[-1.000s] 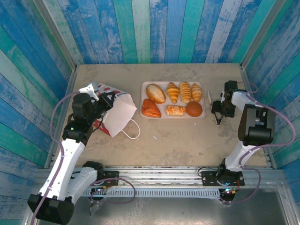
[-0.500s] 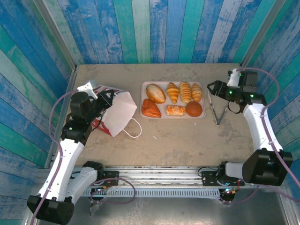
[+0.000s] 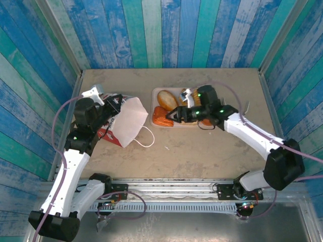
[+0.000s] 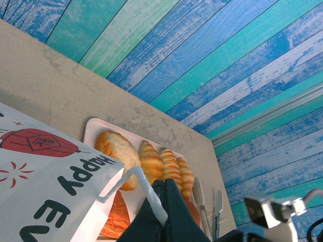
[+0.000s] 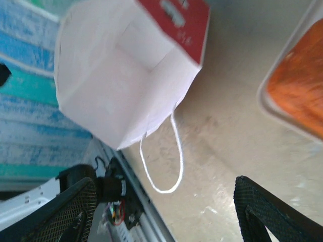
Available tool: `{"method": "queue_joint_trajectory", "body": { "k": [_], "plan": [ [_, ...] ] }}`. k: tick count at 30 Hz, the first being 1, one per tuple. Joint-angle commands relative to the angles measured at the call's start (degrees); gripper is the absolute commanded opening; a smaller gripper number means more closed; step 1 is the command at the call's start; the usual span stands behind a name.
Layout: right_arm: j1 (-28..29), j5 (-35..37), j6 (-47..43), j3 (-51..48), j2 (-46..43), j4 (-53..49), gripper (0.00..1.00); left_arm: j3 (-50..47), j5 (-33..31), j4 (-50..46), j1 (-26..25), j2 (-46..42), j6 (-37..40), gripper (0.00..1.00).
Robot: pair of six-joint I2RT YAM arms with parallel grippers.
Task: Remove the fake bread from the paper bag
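Note:
The red-and-white paper bag [image 3: 128, 122] lies tilted at the left of the table, its mouth facing right. My left gripper [image 3: 117, 102] is shut on its white cord handle [image 4: 150, 193]. In the right wrist view the bag's [image 5: 116, 70] plain white inside shows with nothing in it, and its other handle [image 5: 162, 169] trails on the table. My right gripper [image 3: 169, 118] hangs open over the tray's left end, pointing at the bag, fingers [image 5: 65, 214] wide apart. The fake bread sits on the pink tray [image 3: 155, 92]: an oval roll [image 4: 117, 154], three croissants [image 4: 151, 162], a flaky orange piece [image 5: 299, 83], a smaller roll and a round brown bun.
A pair of silver tongs [image 4: 199, 197] lies on the table right of the tray. Blue and green plank walls [image 3: 166, 30] close in the table on three sides. The right arm [image 3: 247, 132] stretches across the tray and hides part of the bread in the top view.
My right arm has swung from the table's right side leftward across the tray toward the bag. The left gripper has kept hold of the handle and raised the bag's mouth slightly.

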Motion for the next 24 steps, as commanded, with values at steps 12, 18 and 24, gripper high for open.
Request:
{"method": "queue_joint_trajectory", "body": {
  "k": [12, 18, 24],
  "plan": [
    [10.37, 1.74, 3.16, 1.71, 12.09, 2.22, 0.67, 2.21, -0.25, 1.60, -0.13, 0.24, -1.06, 0.00],
    [11.08, -0.71, 1.41, 4.54, 17.56, 2.30, 0.60, 2.38, -0.25, 1.51, -0.11, 0.30, -1.12, 0.00],
    [11.12, -1.69, -0.18, 8.80, 20.85, 0.88, 0.26, 3.14, -1.22, 1.01, -0.11, 1.40, -1.59, 0.00]
  ]
}}
